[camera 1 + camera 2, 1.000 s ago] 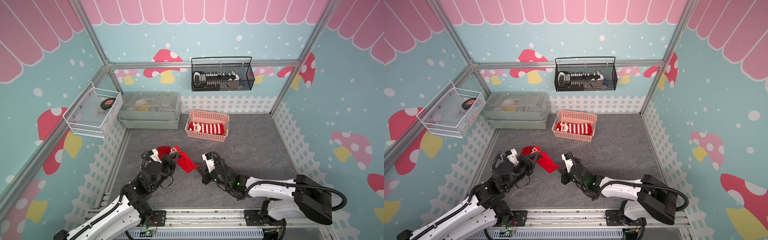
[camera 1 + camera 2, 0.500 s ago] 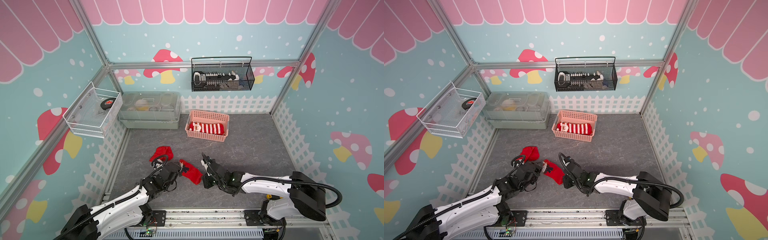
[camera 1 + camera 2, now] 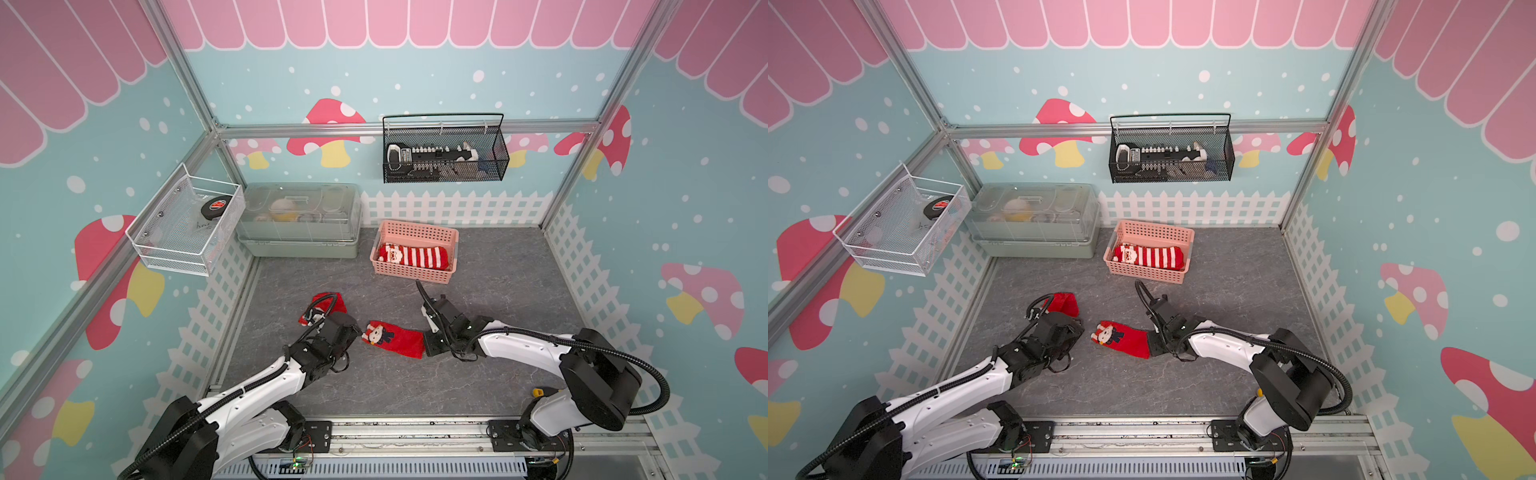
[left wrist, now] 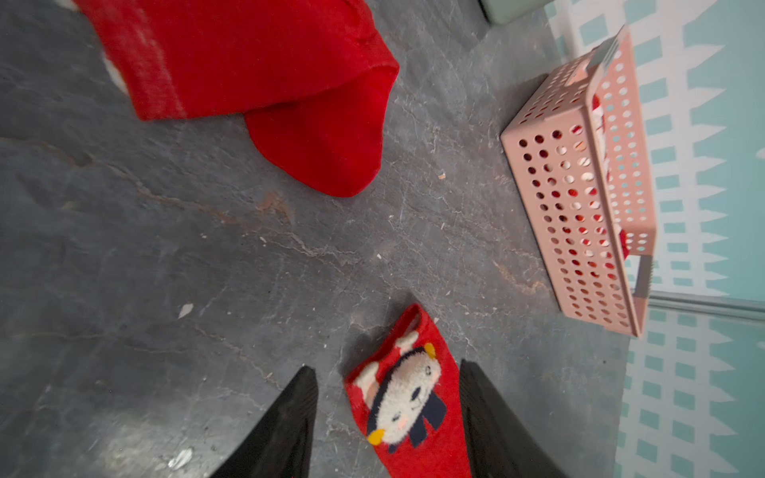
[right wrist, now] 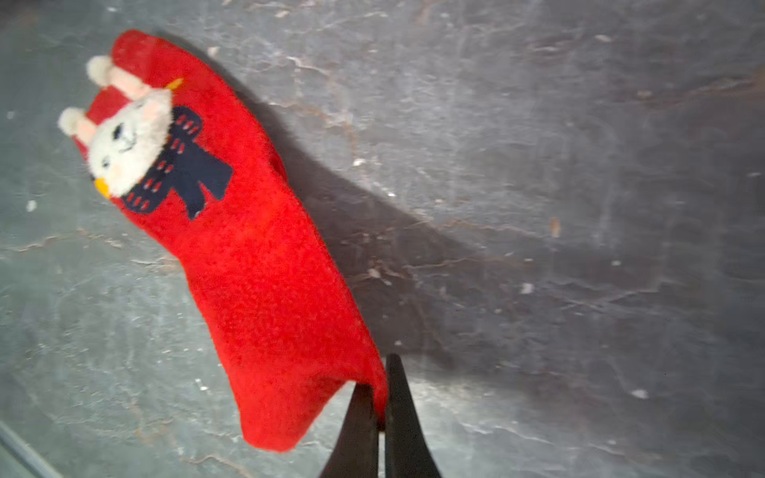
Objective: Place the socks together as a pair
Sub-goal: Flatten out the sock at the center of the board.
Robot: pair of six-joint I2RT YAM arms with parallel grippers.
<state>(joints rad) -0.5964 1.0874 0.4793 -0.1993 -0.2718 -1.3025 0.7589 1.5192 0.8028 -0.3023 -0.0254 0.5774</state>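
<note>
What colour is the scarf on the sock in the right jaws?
Navy scarf, small red dashes, on the sock; clearest in the right wrist view.

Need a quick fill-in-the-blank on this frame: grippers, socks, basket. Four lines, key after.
1. The right gripper is ___ on the plain end of the face sock.
2. The left gripper stands ___, jaws either side of that sock's face end.
3. The striped sock lies in the ___ basket.
4. The folded sock lies nearer the ___ gripper.
Missing words: shut; open; pink; left.
</note>
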